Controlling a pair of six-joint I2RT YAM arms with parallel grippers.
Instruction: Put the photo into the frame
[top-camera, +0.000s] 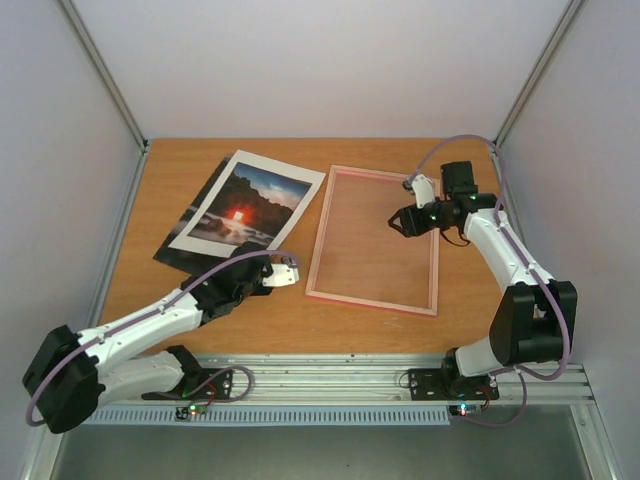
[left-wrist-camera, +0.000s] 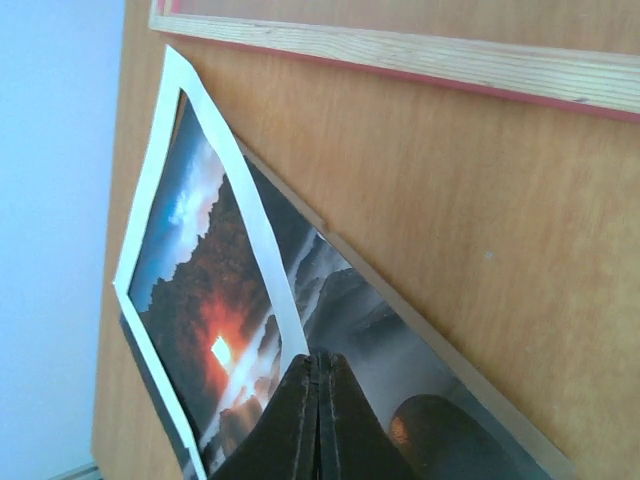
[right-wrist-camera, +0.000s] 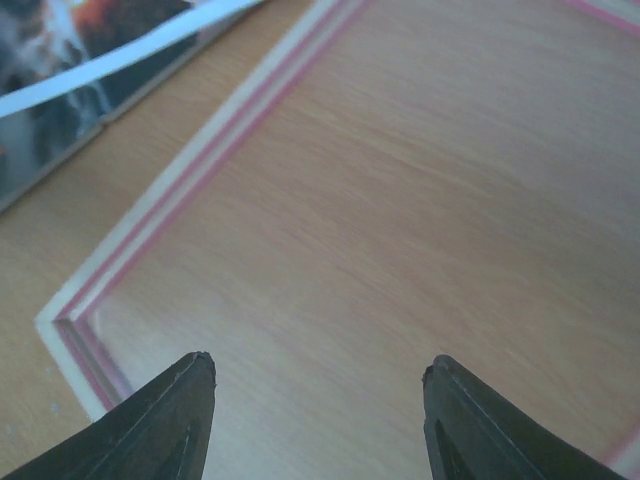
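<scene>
The photo (top-camera: 245, 205) is a white-bordered print of dark rocks with a glowing red-orange sun at its centre. It lies picture side up at the far left of the surface (top-camera: 330, 325), turned askew, on top of a darker sheet (left-wrist-camera: 400, 330). Just to its right, the frame (top-camera: 320, 232), thin, pink and rectangular with a clear pane, lies flat and empty.

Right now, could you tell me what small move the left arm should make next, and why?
Probably raise the left tool a little, so the photo peels off the darker print beneath: its jaws look shut on the photo near a corner, and the frame lies beside it, with the right tool open above.
</scene>
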